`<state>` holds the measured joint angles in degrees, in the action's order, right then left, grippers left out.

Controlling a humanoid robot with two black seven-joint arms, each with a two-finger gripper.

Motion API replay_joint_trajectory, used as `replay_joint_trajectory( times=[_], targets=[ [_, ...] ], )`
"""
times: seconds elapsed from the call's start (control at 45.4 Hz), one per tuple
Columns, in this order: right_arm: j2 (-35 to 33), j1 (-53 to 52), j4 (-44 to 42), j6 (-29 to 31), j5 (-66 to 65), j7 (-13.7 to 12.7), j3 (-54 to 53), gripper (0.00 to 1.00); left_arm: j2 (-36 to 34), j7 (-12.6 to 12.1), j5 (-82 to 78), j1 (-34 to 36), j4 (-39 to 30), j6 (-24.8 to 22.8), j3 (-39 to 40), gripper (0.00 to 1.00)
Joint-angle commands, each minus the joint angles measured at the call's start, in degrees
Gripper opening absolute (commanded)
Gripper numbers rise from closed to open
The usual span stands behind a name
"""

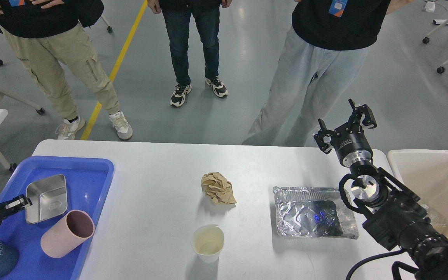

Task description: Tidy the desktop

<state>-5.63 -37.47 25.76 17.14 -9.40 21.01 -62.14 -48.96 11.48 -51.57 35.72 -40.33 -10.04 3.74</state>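
My right gripper point(344, 123) spread wide, empty, above desktop point(161, 241) far-right corner. Left gripper point(18, 203) over blue tray point(91, 171) at left edge, can't tell its spread. Desktop spans below both.

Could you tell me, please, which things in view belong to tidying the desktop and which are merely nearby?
Part of the job:
- desktop
- crumpled brown paper
- paper cup
- foil tray
- blue tray holding a metal dish and pink cup
- beige bin

Just nearby:
- three bystanders' legs, e.g.
- yellow floor line
- rolling chair bases
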Motion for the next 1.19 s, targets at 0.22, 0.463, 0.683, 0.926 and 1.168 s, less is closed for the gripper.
replay_joint_trajectory(
  times=[0.22,0.463,0.683,0.926,1.168],
  targets=[
    [0.27,-0.41,-0.01,-0.18,0.0,0.0,0.18,1.0,-3.77,4.61,3.06,0.23,-7.12,-5.51,8.82,0.51],
    [0.27,-0.5,-0.09,-0.18,0.0,0.0,0.35,1.0,-8.61,4.43,3.14,1.45,-24.0,-9.82,18.41,0.64],
    [0.27,-0.59,-0.09,-0.18,0.0,0.0,2.81,1.0,-8.61,4.96,4.63,9.28,-25.76,-10.35,21.39,0.88],
    [0.27,-0.94,-0.27,-0.35,-0.09,-0.09,3.25,1.0,-1.24,3.47,20.97,10.07,-23.84,-8.69,30.8,0.89],
    [0.0,-3.14,-0.71,-2.11,-0.09,-0.18,8.7,1.0,11.42,-1.28,27.92,9.63,-12.41,-2.97,36.68,0.95]
  ],
)
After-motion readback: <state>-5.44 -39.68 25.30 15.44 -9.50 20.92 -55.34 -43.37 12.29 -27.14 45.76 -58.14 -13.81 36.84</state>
